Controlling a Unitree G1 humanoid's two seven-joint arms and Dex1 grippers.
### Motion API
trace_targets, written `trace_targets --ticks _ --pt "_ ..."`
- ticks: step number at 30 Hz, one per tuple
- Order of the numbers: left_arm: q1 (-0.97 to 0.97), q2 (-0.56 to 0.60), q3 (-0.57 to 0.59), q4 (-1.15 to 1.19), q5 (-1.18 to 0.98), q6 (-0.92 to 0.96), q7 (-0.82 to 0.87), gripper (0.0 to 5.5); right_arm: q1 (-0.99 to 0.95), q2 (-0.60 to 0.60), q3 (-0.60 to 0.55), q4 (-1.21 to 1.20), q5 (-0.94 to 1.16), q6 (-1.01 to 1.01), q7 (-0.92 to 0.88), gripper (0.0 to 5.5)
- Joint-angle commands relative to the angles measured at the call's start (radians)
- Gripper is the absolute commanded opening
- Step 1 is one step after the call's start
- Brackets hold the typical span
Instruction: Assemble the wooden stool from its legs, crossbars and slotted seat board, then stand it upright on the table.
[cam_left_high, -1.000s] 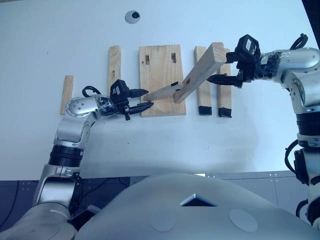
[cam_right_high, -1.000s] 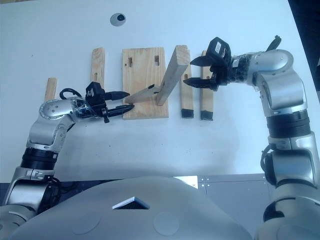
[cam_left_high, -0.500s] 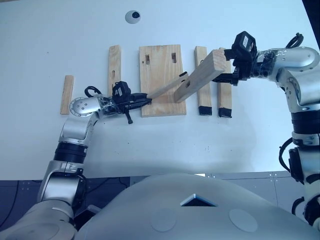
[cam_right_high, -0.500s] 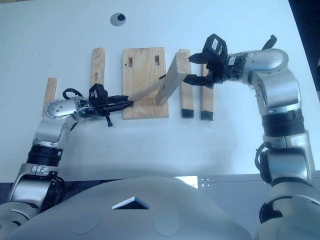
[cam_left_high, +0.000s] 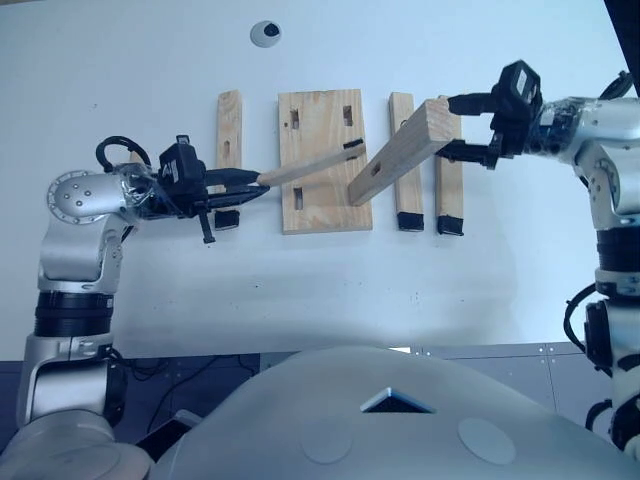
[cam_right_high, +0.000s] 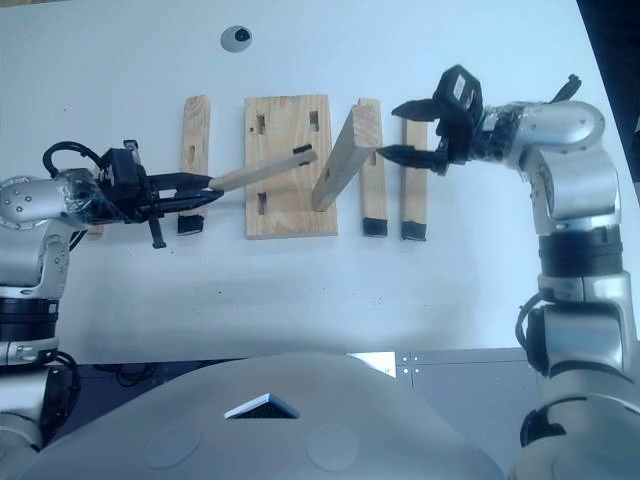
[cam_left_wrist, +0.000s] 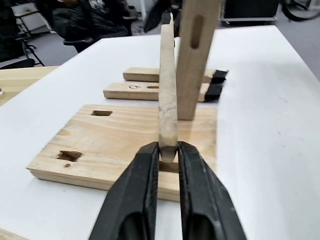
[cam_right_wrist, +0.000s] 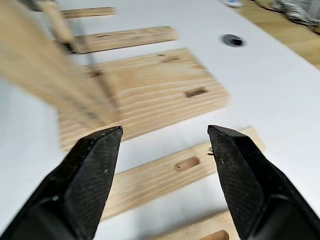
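- White table (cam_left_high: 300, 290) carries all the parts; the slotted seat board (cam_left_high: 318, 200) lies flat on it and serves as the marker for everything else
- Left of the board, the left gripper (cam_left_high: 255, 182) has its fingers pinched tight on one end of a thin crossbar (cam_left_high: 305, 167), which reaches out over the board, raised off it
- At the board's right edge a thick leg (cam_left_high: 400, 152) stands tilted, lower end on the board, upper end leaning away to the right, a slot showing in its side
- Right of the board, the right gripper (cam_right_wrist: 164, 132) sits at the leg's upper end with its jaws spread wide and nothing clamped; whether a finger touches the wood I cannot tell
- Beside the board lie spare legs: two on the right (cam_left_high: 402, 190) and one on the left (cam_left_high: 229, 125)
- Beyond the board sits a small round dark disc (cam_left_high: 265, 33)
- Step in hand, as I judge it: joining crossbar to leg; the free tip is near the slot but not in it
- Next move likely calls for the right jaws to close on the leg and steady it, then for the tip to be lined up squarely with the slot and pushed home
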Motion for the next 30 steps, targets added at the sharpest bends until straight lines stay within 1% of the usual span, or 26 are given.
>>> trace_targets --ticks 1,4,10,17,30 --pt "-0.019 0.045 -0.022 -0.057 0.020 0.030 -0.016 0.37 0.018 -0.027 0.008 -0.064 -0.002 -0.029 0.040 3.17" --pt "-0.045 0.050 -0.035 -0.083 0.026 0.051 -0.006 0.37 0.045 -0.026 0.025 -0.103 -0.021 -0.053 0.051 3.17" --pt "-0.091 0.051 -0.051 -0.094 0.031 0.078 -0.004 0.37 0.084 -0.021 0.044 -0.199 -0.008 -0.023 0.054 3.17" --pt "-0.122 0.055 -0.047 -0.070 0.024 0.078 -0.016 0.37 0.099 -0.013 0.059 -0.204 -0.030 -0.030 0.037 3.17" --pt "-0.143 0.039 -0.081 -0.064 0.057 0.071 0.009 0.37 0.068 0.013 0.079 -0.206 -0.029 -0.023 0.007 3.17"
